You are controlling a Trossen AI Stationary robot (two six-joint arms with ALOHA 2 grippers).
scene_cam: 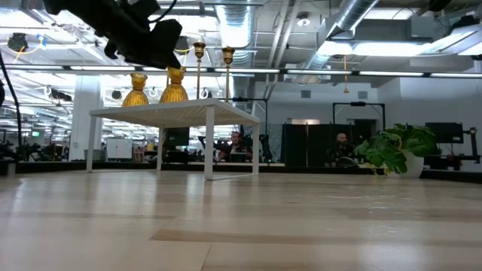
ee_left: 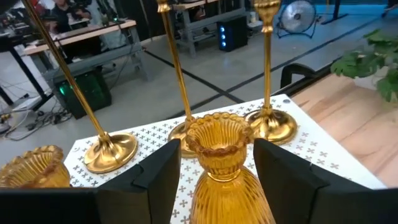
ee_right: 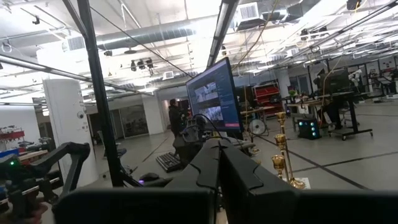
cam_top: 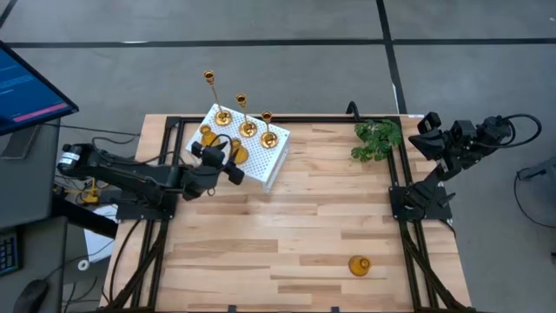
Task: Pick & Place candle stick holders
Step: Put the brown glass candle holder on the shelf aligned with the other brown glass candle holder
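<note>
A small white stand (cam_top: 261, 161) at the table's far left carries three tall thin-stemmed gold holders (cam_top: 248, 129) and two short bell-shaped ones (scene_cam: 136, 90). My left gripper (ee_left: 214, 171) is open over the stand. Its fingers stand on either side of one bell-shaped holder (ee_left: 217, 162) at its upper part, and no touch shows. Another bell-shaped holder (cam_top: 359, 265) stands alone on the wooden table near its near right corner. My right gripper (ee_right: 219, 168) is shut and empty, held high at the table's far right edge (cam_top: 427, 132).
A green leafy plant (cam_top: 378, 139) stands at the far right of the table, beside the right arm's base. The second bell-shaped holder (ee_left: 34, 168) and the tall stems (ee_left: 177, 68) stand close around my left gripper. The table's middle and near left show bare wood (cam_top: 261, 243).
</note>
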